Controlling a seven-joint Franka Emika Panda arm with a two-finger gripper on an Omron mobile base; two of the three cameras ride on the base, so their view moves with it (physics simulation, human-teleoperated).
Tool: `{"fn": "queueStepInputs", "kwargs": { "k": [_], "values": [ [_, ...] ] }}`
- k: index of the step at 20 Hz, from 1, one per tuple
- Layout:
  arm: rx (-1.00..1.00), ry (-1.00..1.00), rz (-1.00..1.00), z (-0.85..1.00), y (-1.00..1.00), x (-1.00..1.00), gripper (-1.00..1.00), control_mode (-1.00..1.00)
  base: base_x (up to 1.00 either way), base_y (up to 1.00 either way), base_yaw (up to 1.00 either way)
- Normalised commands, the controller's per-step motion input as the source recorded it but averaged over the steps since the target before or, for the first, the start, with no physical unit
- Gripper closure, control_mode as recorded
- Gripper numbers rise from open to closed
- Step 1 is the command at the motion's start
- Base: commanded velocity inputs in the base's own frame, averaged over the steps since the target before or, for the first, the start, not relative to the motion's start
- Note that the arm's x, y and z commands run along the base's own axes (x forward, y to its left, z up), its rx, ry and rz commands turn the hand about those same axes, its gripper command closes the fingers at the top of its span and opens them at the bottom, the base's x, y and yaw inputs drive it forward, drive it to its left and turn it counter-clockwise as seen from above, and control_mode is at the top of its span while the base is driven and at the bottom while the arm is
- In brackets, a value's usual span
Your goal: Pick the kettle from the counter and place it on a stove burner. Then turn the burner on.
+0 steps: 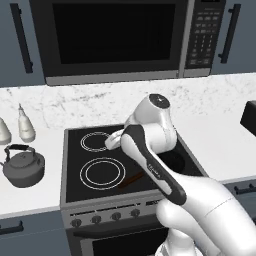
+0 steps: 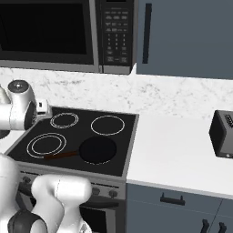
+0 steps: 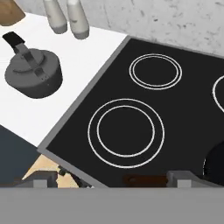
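Note:
The dark grey kettle (image 1: 23, 168) stands upright on the white counter (image 1: 30, 197) left of the stove (image 1: 73, 159). In the hand view the kettle (image 3: 33, 75) sits at the upper left, black handle arched over its lid. My gripper (image 3: 111, 180) hangs open above the stove's front edge, near the front-left burner (image 3: 126, 132), with nothing between its fingers and well apart from the kettle. The arm crosses the stove's right half in the left base view. The back-left burner (image 3: 155, 71) is bare.
A black frying pan (image 2: 98, 149) with a brown handle (image 2: 61, 155) rests on the front-right burner. Two pale bottles (image 3: 78, 19) stand behind the kettle by the marble backsplash. Knobs (image 1: 96, 218) line the stove front. A toaster (image 2: 223, 134) sits far right; a microwave hangs above.

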Motion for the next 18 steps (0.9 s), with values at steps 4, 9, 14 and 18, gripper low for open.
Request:
{"fn": "queueStepInputs", "kwargs": {
  "k": [4, 9, 14, 18],
  "values": [
    [0.19, 0.22, 0.19, 0.00, 0.54, 0.00, -1.00, -1.00, 0.00, 0.00, 0.00],
    [0.18, 0.10, 0.20, -0.06, 0.60, 0.00, -1.00, -1.00, 0.00, 0.00, 0.00],
    [0.03, -0.03, 0.15, -0.29, 0.83, -0.01, -1.00, -1.00, 0.00, 0.00, 0.00],
    [0.00, -0.04, 0.06, -0.20, 0.85, 0.00, -1.00, -1.00, 0.00, 0.00, 0.00]
  ]
}}
